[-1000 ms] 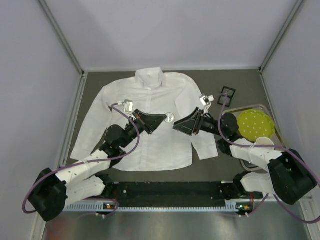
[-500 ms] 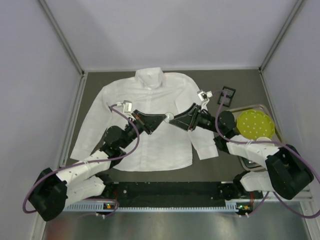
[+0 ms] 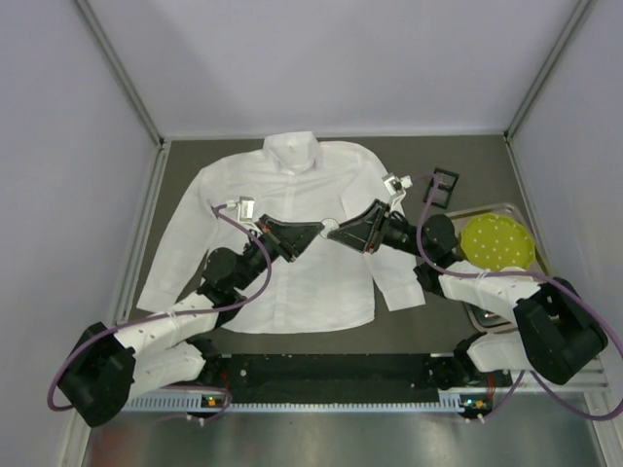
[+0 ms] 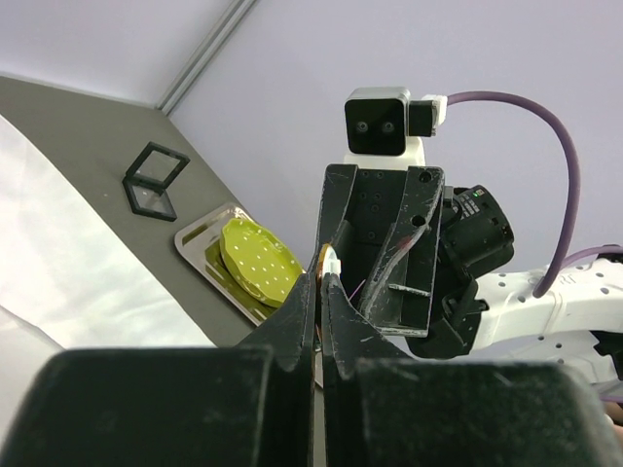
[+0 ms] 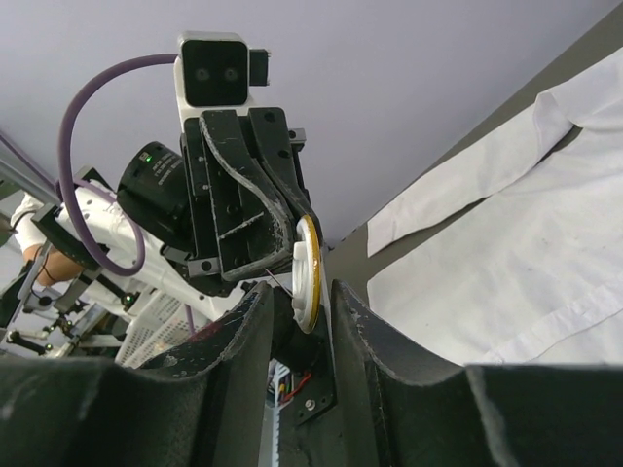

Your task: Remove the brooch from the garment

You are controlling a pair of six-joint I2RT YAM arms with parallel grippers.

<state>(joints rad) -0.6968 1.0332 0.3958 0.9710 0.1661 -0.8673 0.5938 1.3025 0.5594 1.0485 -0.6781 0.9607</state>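
The brooch (image 3: 329, 229), a small round disc with a gold rim and white back, is held in the air above the white shirt (image 3: 292, 190). My left gripper (image 3: 317, 232) is shut on its edge, and the rim shows at the tips in the left wrist view (image 4: 330, 260). My right gripper (image 3: 338, 232) faces the left one tip to tip. In the right wrist view the brooch (image 5: 310, 274) stands edge-on between my right gripper's (image 5: 302, 289) open fingers, with a small gap on each side. The shirt lies flat on the table below (image 5: 526, 243).
A small black square box (image 3: 440, 187) stands right of the shirt. A metal tray (image 3: 484, 207) at the right holds a yellow-green dotted disc (image 3: 497, 242). Grey walls enclose the table on three sides.
My right gripper has moved left toward the left gripper, and its fingers now straddle the brooch. The left gripper has kept hold of the brooch and has barely moved.
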